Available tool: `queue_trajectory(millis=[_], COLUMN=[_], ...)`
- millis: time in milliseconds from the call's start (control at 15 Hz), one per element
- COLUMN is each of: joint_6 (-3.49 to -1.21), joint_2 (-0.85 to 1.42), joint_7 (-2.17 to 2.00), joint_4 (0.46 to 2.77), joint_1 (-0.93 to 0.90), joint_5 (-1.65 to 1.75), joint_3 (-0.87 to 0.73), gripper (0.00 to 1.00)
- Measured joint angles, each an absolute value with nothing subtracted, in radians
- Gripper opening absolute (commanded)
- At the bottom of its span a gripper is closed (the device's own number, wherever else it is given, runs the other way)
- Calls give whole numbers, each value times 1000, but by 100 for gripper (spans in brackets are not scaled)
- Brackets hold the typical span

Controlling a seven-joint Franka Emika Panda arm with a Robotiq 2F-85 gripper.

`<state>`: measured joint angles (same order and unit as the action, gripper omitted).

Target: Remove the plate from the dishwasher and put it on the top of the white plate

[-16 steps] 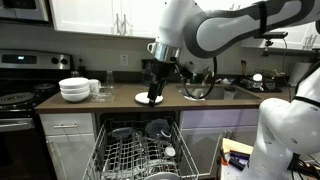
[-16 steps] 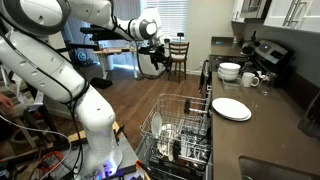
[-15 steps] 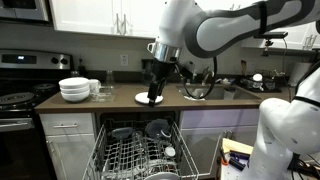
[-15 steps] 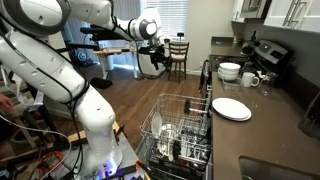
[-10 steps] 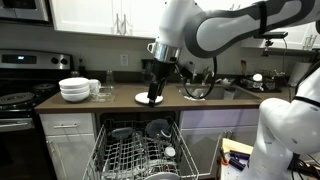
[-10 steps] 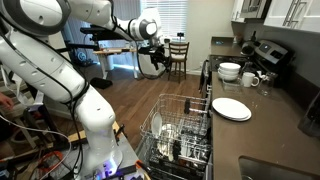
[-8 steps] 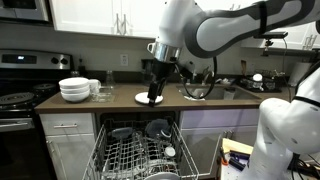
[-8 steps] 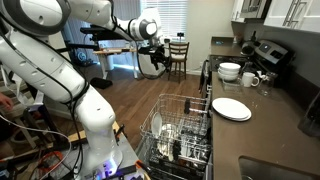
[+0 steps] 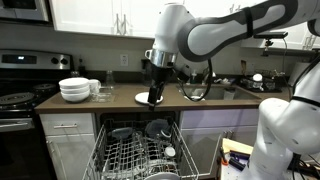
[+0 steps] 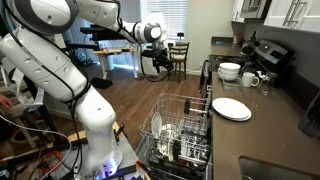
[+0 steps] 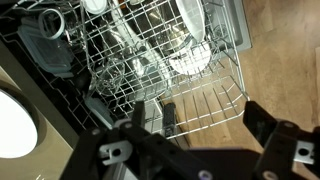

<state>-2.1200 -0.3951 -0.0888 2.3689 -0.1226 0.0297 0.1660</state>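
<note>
The dishwasher's grey wire rack (image 9: 140, 155) is pulled out under the counter; it also shows in the other exterior view (image 10: 178, 132) and in the wrist view (image 11: 150, 60). A pale plate (image 11: 190, 52) stands upright among its tines. The white plate (image 9: 142, 98) lies flat on the dark counter and shows in the other exterior view (image 10: 231, 108) and at the left edge of the wrist view (image 11: 12, 122). My gripper (image 9: 153, 95) (image 10: 158, 63) (image 11: 200, 118) hangs high above the front of the rack, open and empty.
A stack of deep white bowls (image 9: 74, 90) (image 10: 229, 71) and mugs sit on the counter by the stove (image 9: 20, 95). A sink (image 9: 200, 92) lies to the other side. Dark dishes (image 11: 45, 45) fill the rack's back. Wooden floor (image 11: 280, 50) lies beyond the rack.
The arm has shifted slightly, and the gripper has moved a little towards the dishwasher. It stays open and empty. Nothing else has moved.
</note>
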Motion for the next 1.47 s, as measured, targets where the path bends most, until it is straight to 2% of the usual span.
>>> queue_trajectory(millis=[533,1067,1467], joint_6=[-2059,-1870,-1851], joint_2=[-165,71,198], joint_7=[91,104,104], joint_4=[2243,2069,1993], joint_1=[-169,-177,-176], joint_5=[-49,-44,21], joint_3=[132,152,152], gripper=[100,100,100])
